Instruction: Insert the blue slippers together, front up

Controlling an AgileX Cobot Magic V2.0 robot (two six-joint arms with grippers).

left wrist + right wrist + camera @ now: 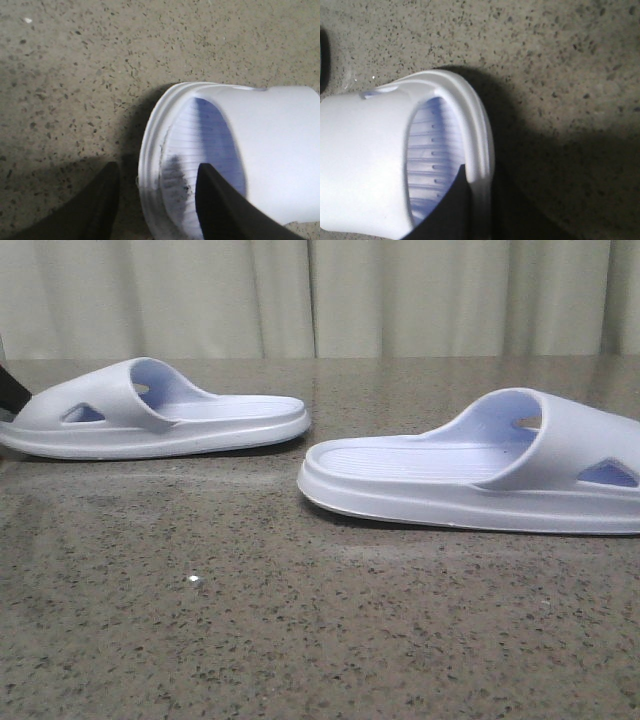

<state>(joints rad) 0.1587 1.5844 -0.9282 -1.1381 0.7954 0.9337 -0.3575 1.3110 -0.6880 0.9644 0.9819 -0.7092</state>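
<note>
Two pale lavender-blue slippers lie flat on the speckled stone table, heels toward each other. The left slipper (160,415) has its strap end at the far left, where a dark piece of my right arm shows at the frame edge. In the left wrist view my left gripper (157,167) is open and straddles the right slipper's front rim, with one finger over the table and one over the ribbed footbed. The right slipper (480,475) runs off the right edge. My right gripper (479,172) pinches its (365,160) front rim; the inner finger (450,210) presses it, and the outer one is lost in shadow.
The table (300,620) is grey-brown speckled stone. A pale curtain (320,295) hangs behind its far edge. A gap of bare stone lies between the two heels. Nothing else stands on the table in these views.
</note>
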